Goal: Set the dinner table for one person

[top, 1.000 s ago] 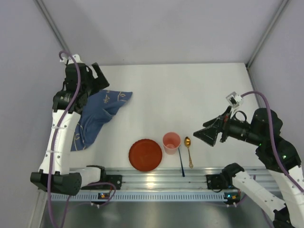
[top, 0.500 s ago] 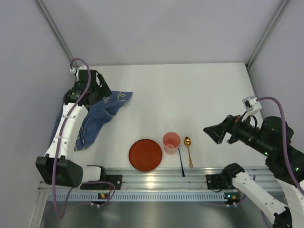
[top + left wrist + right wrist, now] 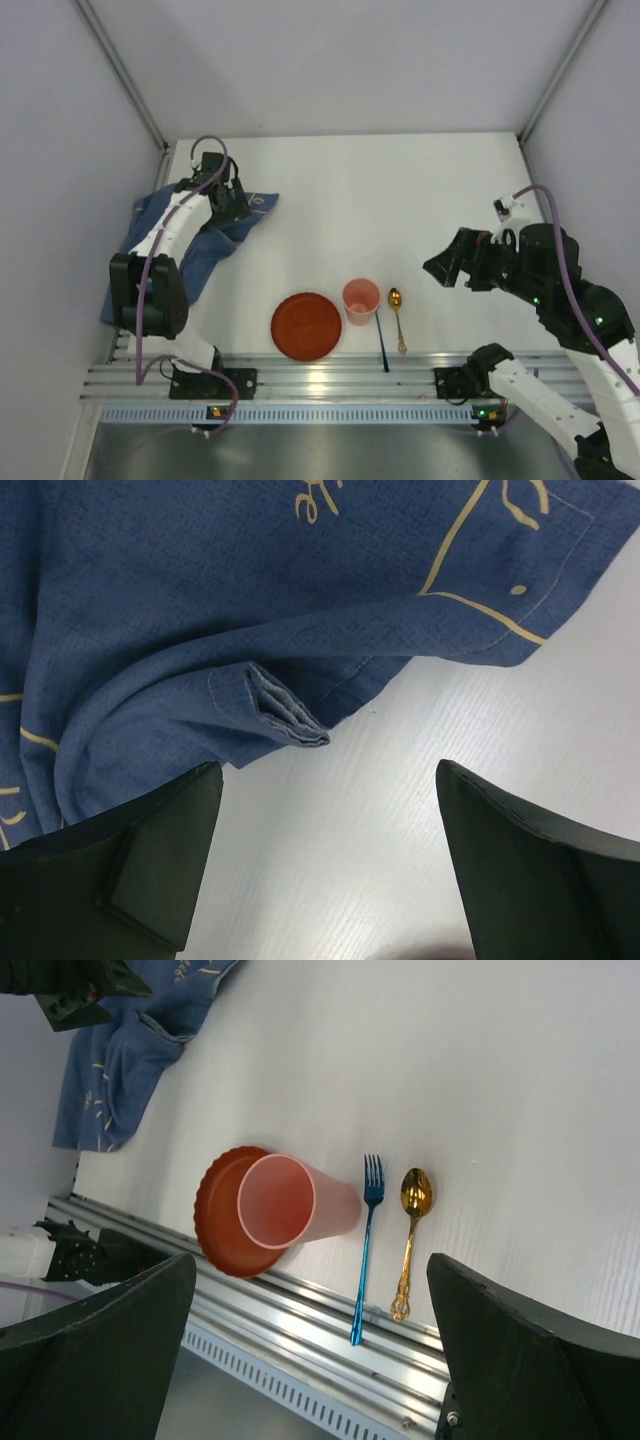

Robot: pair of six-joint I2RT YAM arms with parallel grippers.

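The dinner table [image 3: 400, 200] lies flat, large, rectangular and plain white.

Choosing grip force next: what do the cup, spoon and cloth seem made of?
Cup: likely plastic, translucent pink, matte; light passes through its wall. Spoon: apparently metal, polished gold tone, bright glints. Cloth: woven fabric, matte blue, with visible weave and a stitched hem.

blue cloth [image 3: 180, 600]: cut off, left wrist view | fork [image 3: 381, 340]: tines hidden behind cup, top view | plate [image 3: 212, 1225]: partly behind cup [image 3: 300, 1210]
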